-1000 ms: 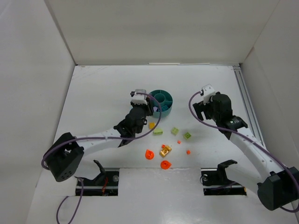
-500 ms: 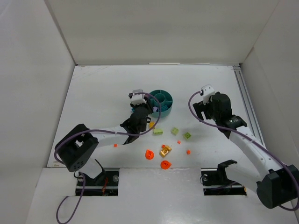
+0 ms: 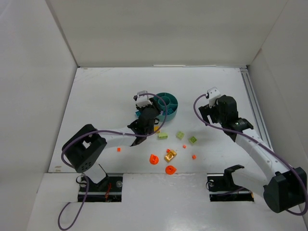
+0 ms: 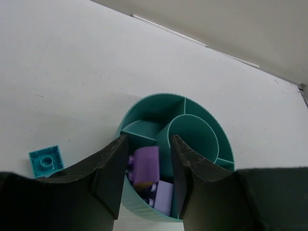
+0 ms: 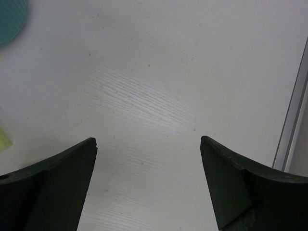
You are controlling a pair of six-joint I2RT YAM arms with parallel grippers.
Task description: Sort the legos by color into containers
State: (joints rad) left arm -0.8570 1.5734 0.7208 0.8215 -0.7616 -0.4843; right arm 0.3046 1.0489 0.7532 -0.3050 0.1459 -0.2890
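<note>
Our left arm has swung its elbow inward, keeping the left pincer [image 4: 147,142] over the dish [image 4: 192,139]. Its jaws stand slightly parted; a purple lego [image 4: 146,166] lies between them, seemingly released among purples. We judge one more sorted.

Purple legos [image 4: 146,166] sit inside the teal dish [image 4: 197,139].
</note>
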